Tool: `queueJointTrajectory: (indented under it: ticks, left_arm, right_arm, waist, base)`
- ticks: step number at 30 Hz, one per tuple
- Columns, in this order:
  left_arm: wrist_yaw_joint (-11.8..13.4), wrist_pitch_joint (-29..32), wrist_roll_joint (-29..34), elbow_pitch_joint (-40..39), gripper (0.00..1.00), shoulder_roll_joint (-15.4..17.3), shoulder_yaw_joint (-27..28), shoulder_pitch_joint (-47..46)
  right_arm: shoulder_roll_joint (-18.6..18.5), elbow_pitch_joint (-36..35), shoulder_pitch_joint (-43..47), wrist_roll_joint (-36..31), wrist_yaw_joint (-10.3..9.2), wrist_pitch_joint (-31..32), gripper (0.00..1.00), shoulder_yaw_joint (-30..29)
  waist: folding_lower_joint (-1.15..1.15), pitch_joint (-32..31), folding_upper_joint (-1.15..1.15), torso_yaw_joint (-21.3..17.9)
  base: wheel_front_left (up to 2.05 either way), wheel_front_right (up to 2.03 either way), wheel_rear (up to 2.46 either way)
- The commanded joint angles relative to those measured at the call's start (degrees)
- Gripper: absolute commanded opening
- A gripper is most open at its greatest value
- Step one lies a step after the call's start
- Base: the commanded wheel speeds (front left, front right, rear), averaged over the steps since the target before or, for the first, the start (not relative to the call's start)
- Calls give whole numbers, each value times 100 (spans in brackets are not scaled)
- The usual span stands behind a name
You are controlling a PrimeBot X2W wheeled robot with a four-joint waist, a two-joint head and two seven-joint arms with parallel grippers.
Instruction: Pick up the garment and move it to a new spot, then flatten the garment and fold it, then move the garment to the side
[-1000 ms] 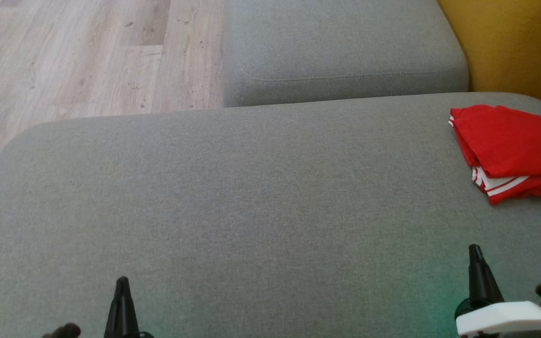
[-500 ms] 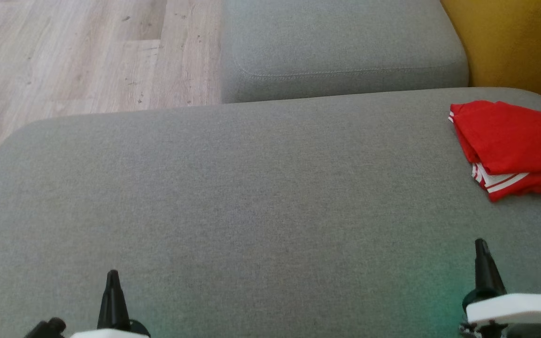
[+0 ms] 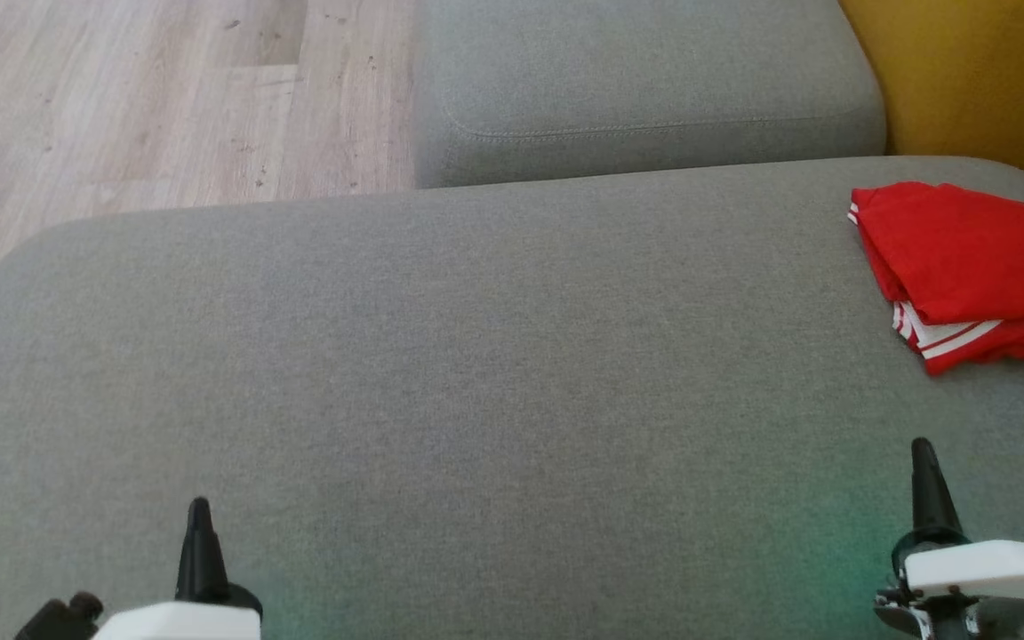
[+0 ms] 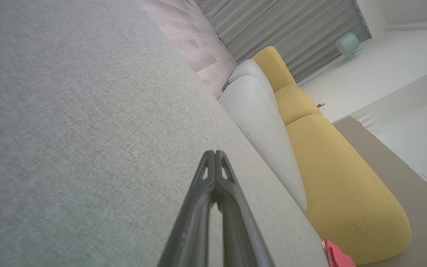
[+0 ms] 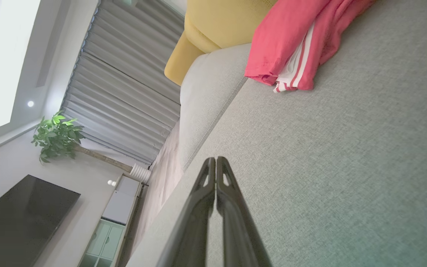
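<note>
Near edge: left gripper point(image 3: 199, 516) and right gripper point(image 3: 921, 458) are both clenched with nothing in them, low over the grey sofa seat point(image 3: 476, 356), well apart. The garment point(image 3: 965, 258), a red jersey with white stripes, lies folded at the seat's far right, near the yellow cushion point(image 3: 965, 71). It looks light, soft, probably slick; layers will slide. I'd pinch through the whole stack at its left folded edge. Its right part is cut off, print unreadable, layer count unclear.
</note>
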Motion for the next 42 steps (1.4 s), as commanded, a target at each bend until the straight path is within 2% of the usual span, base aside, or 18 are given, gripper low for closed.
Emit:
queueJointTrajectory:
  ticks: [1,42]
  left_arm:
    - [-51,32,-161,-155,0,79,161,-363]
    - [-323,710,-2847,105,0,68,671,-1053]
  right_arm:
    - [1,-173,-384,168,-3,56,0,24]
    - [81,-158,-894,2692,-5,720,0,-309]
  waist:
    - [0,7,0,-3]
    - [0,228,0,-77]
  base:
    - [0,0,0]
    - [0,0,0]
